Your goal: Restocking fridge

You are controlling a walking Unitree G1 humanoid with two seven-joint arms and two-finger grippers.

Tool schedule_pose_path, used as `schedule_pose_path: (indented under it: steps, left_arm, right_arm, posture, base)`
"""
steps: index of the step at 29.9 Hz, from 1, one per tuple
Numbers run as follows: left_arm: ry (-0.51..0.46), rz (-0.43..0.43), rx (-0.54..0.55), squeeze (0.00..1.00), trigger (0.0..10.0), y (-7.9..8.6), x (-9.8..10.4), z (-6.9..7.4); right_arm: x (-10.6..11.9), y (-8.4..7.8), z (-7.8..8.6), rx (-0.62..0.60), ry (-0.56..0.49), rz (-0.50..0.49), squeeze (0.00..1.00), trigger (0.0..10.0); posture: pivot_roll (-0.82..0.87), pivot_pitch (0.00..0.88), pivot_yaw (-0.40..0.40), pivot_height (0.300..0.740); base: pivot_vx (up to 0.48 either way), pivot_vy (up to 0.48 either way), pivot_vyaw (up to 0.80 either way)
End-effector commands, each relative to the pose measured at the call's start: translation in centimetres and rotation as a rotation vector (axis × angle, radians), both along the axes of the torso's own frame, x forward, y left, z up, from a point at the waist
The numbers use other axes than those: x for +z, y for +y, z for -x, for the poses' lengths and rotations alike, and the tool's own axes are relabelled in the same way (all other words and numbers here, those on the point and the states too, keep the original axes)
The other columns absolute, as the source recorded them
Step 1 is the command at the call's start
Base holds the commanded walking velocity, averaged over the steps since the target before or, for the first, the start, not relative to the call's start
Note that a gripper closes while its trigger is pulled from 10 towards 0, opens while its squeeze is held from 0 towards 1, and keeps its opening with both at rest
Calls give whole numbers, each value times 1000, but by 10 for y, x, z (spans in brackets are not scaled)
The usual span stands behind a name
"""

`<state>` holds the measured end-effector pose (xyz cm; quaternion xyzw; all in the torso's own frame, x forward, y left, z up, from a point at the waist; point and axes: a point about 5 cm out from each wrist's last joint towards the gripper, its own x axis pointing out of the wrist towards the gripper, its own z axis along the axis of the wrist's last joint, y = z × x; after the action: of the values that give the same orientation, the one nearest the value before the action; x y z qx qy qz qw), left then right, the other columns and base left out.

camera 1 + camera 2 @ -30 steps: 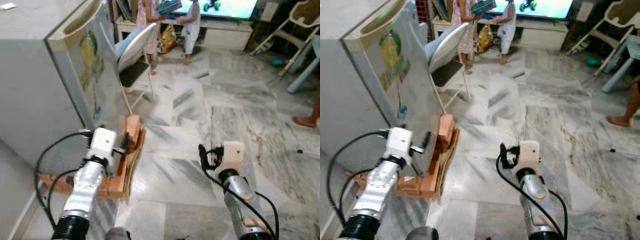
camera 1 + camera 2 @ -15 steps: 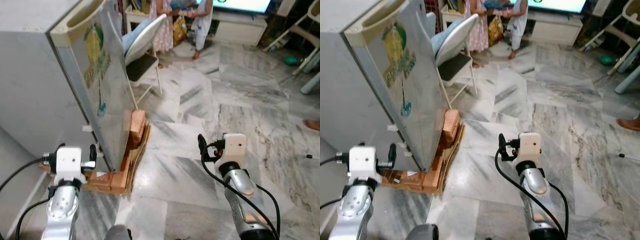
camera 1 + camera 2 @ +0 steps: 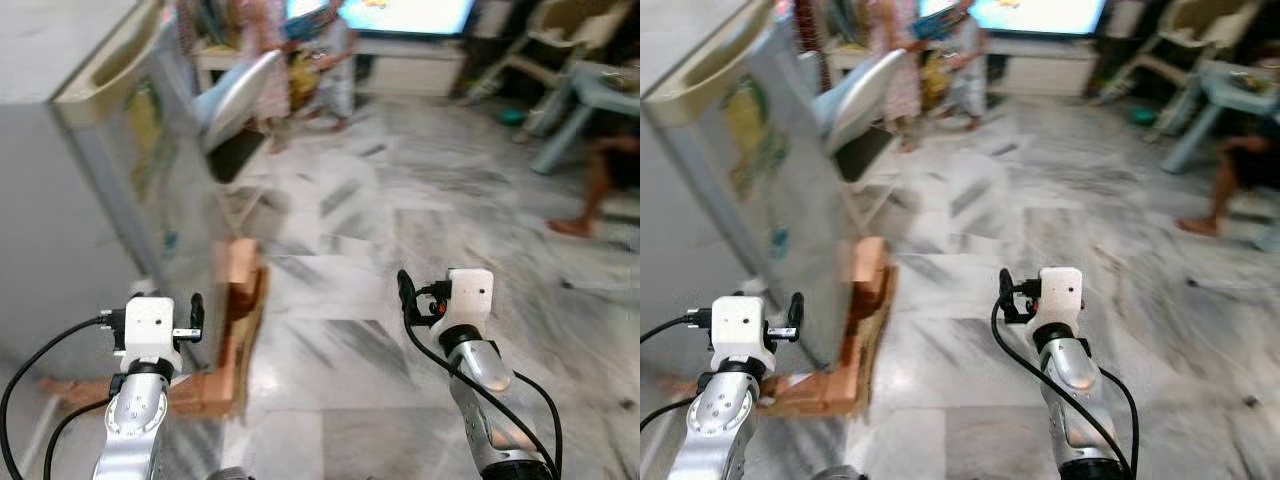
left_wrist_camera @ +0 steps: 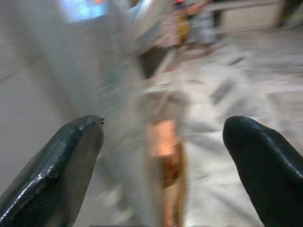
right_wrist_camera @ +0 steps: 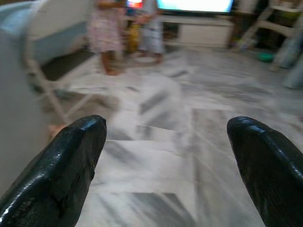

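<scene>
My left gripper (image 4: 163, 161) points forward with its two black fingers (image 4: 52, 175) spread wide, holding nothing. Just ahead of it and slightly to its left stands the tall grey fridge (image 3: 70, 190), door shut, resting on orange bricks (image 3: 235, 290). My right gripper (image 5: 165, 161) hangs over the grey-veined marble floor (image 3: 400, 220), fingers equally wide apart and empty, well to the right of the fridge. Far ahead of it, blurred, two people (image 3: 930, 50) stand before a lit screen (image 3: 1040, 14).

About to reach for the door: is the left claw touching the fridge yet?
Cannot tell. In the blurred left eye view the left claw overlaps the fridge door's lower edge. The left wrist view shows open fingers framing that edge, contact unclear.
</scene>
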<state>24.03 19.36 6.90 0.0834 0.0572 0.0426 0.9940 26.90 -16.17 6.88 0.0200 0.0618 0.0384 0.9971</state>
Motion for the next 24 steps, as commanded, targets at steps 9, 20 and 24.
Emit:
schedule_pose_path:
  steps: [9, 20, 24]
  left_arm:
    - [19, 11, -36, 0, 10000, -9, -3, 3]
    - [28, 12, -36, 0, 10000, -8, -4, 3]
    - [30, 3, -25, 0, 10000, -7, -4, 0]
  right_arm:
    - [-1, 7, -4, 25, 4, -5, 0, 10000]
    - [-2, 6, -4, 18, 5, 4, 0, 10000]
    - [-2, 6, -4, 19, 7, 6, 0, 10000]
  posture:
    - [84, 36, -52, 740]
    - [86, 35, -53, 740]
    - [83, 37, -55, 740]
  base:
    - [226, 228, 0]
    - [0, 0, 0]
    - [0, 0, 0]
